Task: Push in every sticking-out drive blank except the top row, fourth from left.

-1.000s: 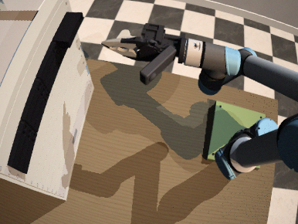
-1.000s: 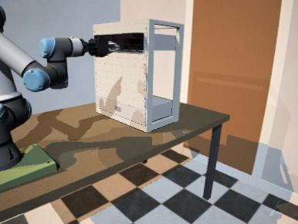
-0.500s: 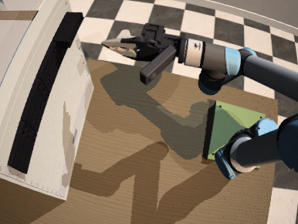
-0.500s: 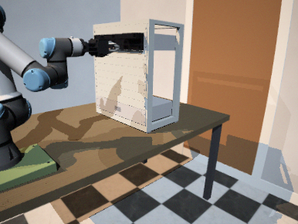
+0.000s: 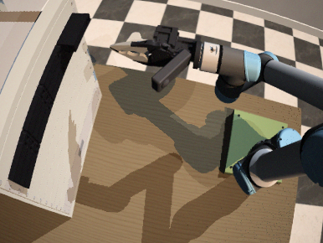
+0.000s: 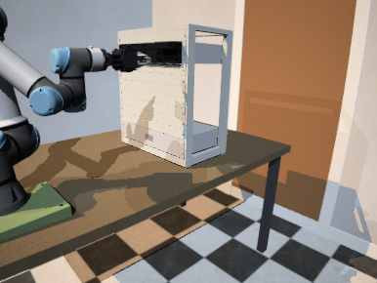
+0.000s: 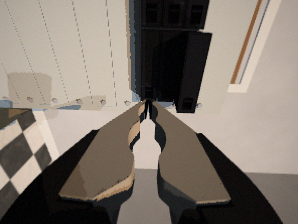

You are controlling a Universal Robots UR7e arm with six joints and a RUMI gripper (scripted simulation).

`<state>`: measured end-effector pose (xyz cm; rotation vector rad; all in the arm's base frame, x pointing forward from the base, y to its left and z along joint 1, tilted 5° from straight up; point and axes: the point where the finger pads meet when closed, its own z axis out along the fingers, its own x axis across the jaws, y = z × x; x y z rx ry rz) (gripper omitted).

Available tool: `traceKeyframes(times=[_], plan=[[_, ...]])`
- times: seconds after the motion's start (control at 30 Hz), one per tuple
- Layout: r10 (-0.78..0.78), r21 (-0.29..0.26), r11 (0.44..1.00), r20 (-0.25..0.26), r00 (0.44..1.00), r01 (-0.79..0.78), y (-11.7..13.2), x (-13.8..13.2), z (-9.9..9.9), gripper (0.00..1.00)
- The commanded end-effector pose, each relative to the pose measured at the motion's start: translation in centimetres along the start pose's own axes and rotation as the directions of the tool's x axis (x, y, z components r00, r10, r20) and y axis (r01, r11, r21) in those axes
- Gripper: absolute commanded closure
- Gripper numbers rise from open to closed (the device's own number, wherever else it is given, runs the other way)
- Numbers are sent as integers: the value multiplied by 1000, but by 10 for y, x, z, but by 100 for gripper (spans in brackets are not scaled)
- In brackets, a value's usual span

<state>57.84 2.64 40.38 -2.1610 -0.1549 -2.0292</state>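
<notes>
1. While our gripper (image 5: 111,47) (image 6: 149,60) (image 7: 148,101) is clenched on nothing, we see the cream, boxy rack (image 5: 85,126) (image 6: 152,109) (image 7: 45,50) at nine o'clock, top view.
2. Black, blocky blank (image 5: 75,31) (image 7: 198,70) juts out, rack's eleven o'clock.
3. Wood-grained table (image 5: 138,147) (image 6: 244,146).

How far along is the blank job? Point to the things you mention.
Looks done: top row's first three blanks (image 5: 38,98) (image 6: 139,46) (image 7: 196,14) sit back. The fourth (image 5: 76,31) (image 6: 171,50) (image 7: 199,70) sticks out, as wanted. In hand: shut gripper (image 5: 112,47) (image 6: 150,59) (image 7: 148,101) at the column-four blanks, holding nothing. Left: can't tell there; too dark.
</notes>
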Motion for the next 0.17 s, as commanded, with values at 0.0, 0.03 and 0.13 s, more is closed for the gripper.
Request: traceKeyframes(times=[0.0,0.03,0.13], plan=[[0,0,1000,-1,1000,0,0,0,0,100],[0,0,1000,-1,1000,0,0,0,0,100],[0,0,1000,-1,1000,0,0,0,0,100]])
